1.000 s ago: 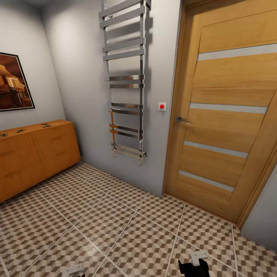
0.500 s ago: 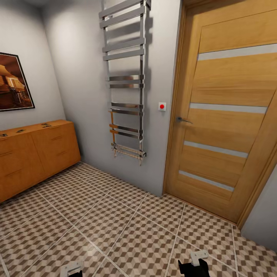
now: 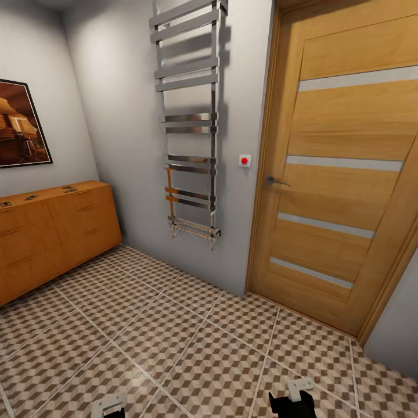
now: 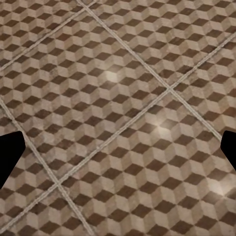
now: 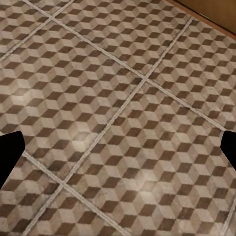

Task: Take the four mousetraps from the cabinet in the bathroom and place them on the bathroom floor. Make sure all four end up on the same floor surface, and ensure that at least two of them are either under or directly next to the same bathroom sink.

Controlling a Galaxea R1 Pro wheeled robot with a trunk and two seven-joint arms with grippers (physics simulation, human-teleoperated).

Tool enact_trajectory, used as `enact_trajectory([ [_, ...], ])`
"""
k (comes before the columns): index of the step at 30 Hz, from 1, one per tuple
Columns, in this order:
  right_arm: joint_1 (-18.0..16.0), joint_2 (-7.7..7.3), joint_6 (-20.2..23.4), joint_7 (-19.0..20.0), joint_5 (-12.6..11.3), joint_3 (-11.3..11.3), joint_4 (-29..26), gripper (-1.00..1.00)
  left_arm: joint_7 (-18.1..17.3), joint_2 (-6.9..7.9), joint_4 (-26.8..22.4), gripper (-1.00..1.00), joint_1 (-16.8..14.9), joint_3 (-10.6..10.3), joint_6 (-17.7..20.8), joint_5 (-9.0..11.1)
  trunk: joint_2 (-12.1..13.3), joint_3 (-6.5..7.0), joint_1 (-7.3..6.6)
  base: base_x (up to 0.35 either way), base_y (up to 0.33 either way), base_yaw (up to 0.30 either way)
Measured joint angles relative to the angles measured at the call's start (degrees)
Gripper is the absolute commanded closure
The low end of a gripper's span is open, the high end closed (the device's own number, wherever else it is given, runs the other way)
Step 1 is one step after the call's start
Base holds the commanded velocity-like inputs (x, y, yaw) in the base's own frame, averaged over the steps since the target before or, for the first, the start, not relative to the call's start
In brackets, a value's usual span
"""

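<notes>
The orange-brown cabinet [image 3: 55, 232] stands against the left wall in the head view, its drawers shut. Three small flat things that look like mousetraps [image 3: 69, 189] [image 3: 29, 198] [image 3: 6, 204] lie on its top, too small to make out in detail. The cube-patterned bathroom floor [image 3: 174, 342] spreads between me and the cabinet. My left gripper [image 4: 118, 155] and right gripper [image 5: 118, 152] both hang open over bare tiles, black fingertips [image 4: 9, 157] [image 5: 10, 155] wide apart with nothing between them. The sink is out of view.
A tall wooden door [image 3: 337, 174] with a lever handle is shut at the right. A chrome towel radiator [image 3: 188, 122] hangs on the far wall, and a framed picture [image 3: 20, 125] hangs above the cabinet. My arm ends [image 3: 109, 404] [image 3: 293, 397] sit at the head view's lower edge.
The white end of my left arm has risen slightly at the bottom of the head view. Everything else is as it was.
</notes>
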Motion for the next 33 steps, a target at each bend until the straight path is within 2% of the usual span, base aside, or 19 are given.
enact_trajectory([
  [8,0.0,0.01,0.0,0.0,-0.1,0.0,0.0,-1.0,0.0,0.08,0.0,-1.0,0.0,0.0,0.0,-0.1,0.0,0.0,0.0,0.0,0.0,0.207],
  [33,0.0,0.09,0.0,0.0,-0.1,0.0,0.2,-1.0,0.3,0.02,0.0,-1.0,0.0,-0.1,-0.1,-0.4,0.0,0.0,0.0,0.0,-0.007,0.296],
])
